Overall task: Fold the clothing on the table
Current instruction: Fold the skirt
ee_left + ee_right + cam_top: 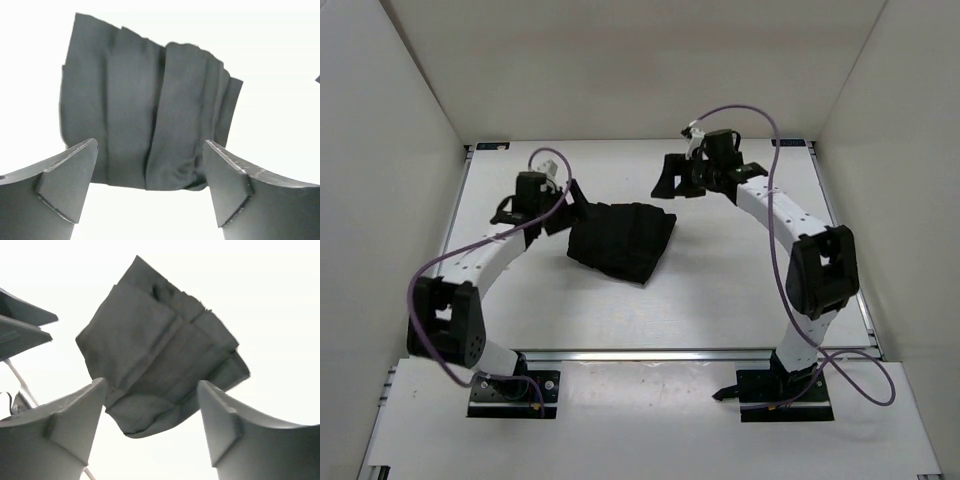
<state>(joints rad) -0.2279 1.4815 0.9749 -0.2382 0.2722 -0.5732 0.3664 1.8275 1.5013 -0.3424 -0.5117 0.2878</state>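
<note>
The clothing lies as a compact black bundle at the middle of the table, its near corner pointing toward the lower centre of the top view. It looks light, limp and pleated — layers likely to slide over one another — so I judge an outer edge or corner the best hold (pinching all layers together, not just the top one). From bases at the bottom, the arms bow outward and reach in. The left gripper sits just beside the bundle's left edge, jaws spread and empty. Farther back, the right gripper hovers off its upper right corner, likewise spread, holding nothing.
</note>
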